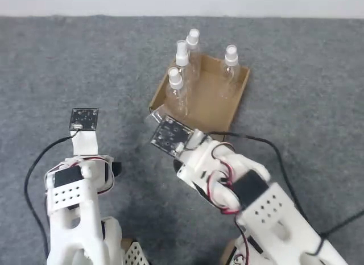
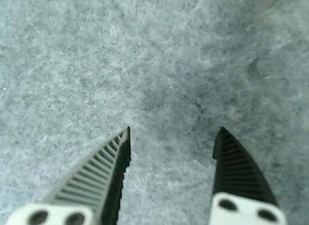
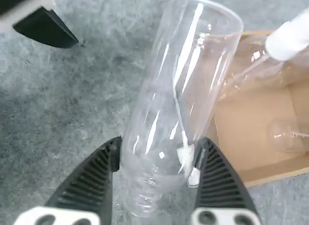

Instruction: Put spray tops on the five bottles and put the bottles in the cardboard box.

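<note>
The right pincer (image 3: 160, 147) pinches a clear bottle (image 3: 183, 90) at the 7 o'clock corner of the cardboard box (image 1: 243, 86). Four spray-topped bottles (image 1: 182, 54) stand inside the box. The left pincer (image 2: 175, 138) is spread above the table (image 2: 145, 51), at 8 o'clock from the box.

The held bottle (image 3: 178, 99) is rendered in clear, glossy, smooth plastic; the spray tops (image 1: 231, 53) in smooth white plastic. The cardboard box (image 1: 210, 103) is shown as matt brown card. The table (image 2: 145, 65) is covered with rough, fibrous grey felt. Ribbed matt black pads (image 3: 91, 181) are fitted to the right gripper (image 3: 160, 142); the arm shells (image 1: 74, 197) are moulded in matt white plastic
</note>
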Action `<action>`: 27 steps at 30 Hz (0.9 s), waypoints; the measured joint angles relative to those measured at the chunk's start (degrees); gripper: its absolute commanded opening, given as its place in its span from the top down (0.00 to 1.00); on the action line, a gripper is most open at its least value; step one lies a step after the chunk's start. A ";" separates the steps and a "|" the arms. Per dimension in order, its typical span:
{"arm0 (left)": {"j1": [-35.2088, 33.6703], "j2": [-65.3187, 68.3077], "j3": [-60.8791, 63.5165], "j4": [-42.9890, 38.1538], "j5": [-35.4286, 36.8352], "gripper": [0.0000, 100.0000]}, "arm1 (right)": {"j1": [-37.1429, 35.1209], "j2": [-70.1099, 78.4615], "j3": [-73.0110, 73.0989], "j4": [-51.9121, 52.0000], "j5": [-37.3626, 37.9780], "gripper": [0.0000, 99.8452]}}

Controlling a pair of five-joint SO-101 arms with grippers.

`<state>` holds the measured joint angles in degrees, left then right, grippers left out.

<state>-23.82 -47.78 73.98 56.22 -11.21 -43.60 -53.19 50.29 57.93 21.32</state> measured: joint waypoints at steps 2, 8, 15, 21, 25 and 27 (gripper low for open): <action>0.09 0.00 0.00 -0.62 0.09 0.74 | -0.18 -2.90 0.97 0.35 0.00 0.92; 0.00 0.00 0.00 -1.14 0.09 0.74 | -0.18 -11.34 0.97 5.01 0.00 0.92; 0.18 0.00 0.00 -1.14 0.09 0.74 | 5.45 -17.49 0.97 10.29 0.00 0.92; 0.00 0.00 0.00 -1.14 0.09 0.74 | 14.24 -18.99 0.97 15.47 0.00 0.92; 0.09 0.00 0.00 -1.14 0.09 0.74 | 20.22 -19.08 0.97 18.64 0.00 0.92; 0.09 0.00 0.00 -1.14 0.09 0.74 | 23.38 -19.08 0.97 19.60 0.00 0.92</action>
<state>-23.74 -47.78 73.98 55.08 -11.12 -20.22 -72.26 51.25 77.54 21.32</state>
